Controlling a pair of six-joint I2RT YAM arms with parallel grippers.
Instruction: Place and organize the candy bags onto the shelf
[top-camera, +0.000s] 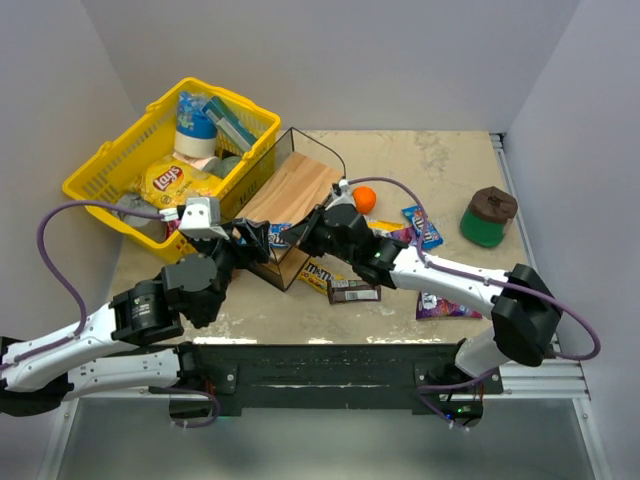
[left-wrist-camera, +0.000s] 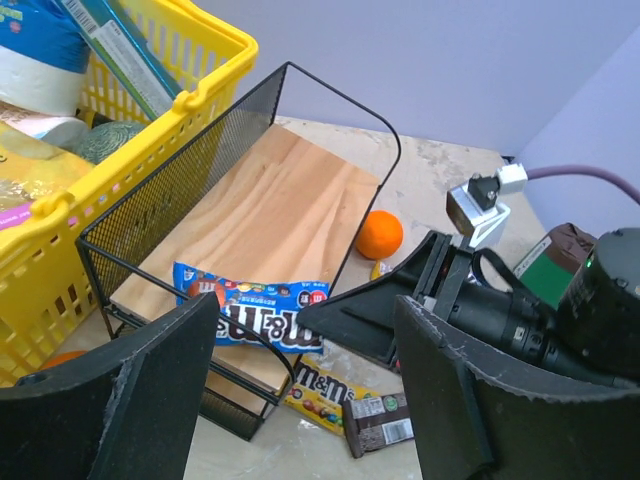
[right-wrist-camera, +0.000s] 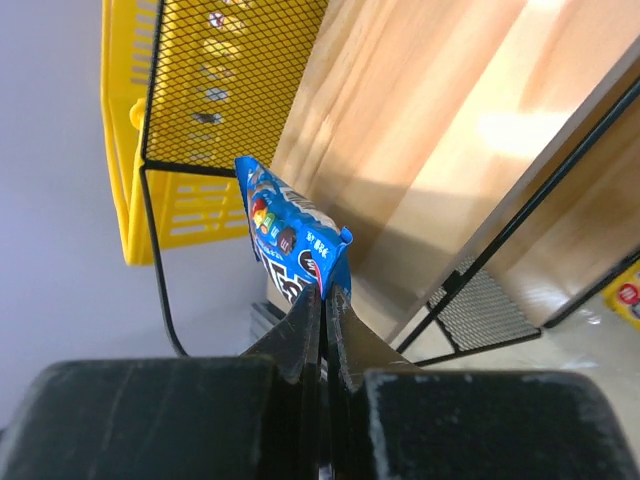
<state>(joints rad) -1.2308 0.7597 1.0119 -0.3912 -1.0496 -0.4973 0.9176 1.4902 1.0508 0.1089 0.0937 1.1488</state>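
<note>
The shelf (top-camera: 295, 190) is a black wire rack with a slanted wooden board, left of centre. A blue M&M's candy bag (left-wrist-camera: 250, 312) lies on the board's low front edge. My right gripper (top-camera: 302, 238) is shut on its right end; the wrist view shows the jaws (right-wrist-camera: 323, 300) pinching the bag (right-wrist-camera: 290, 235). My left gripper (left-wrist-camera: 305, 340) is open and empty, just in front of the shelf (left-wrist-camera: 280, 200). On the table lie a yellow M&M's bag (top-camera: 318, 270), a brown bar (top-camera: 353, 291), a blue bag (top-camera: 423, 228) and a purple bag (top-camera: 445, 307).
A yellow shopping basket (top-camera: 110, 170) holding a Lay's bag (top-camera: 175, 182) and other goods stands against the shelf's left side. An orange (top-camera: 364, 199) sits right of the shelf. A green and brown object (top-camera: 488, 217) is at the far right.
</note>
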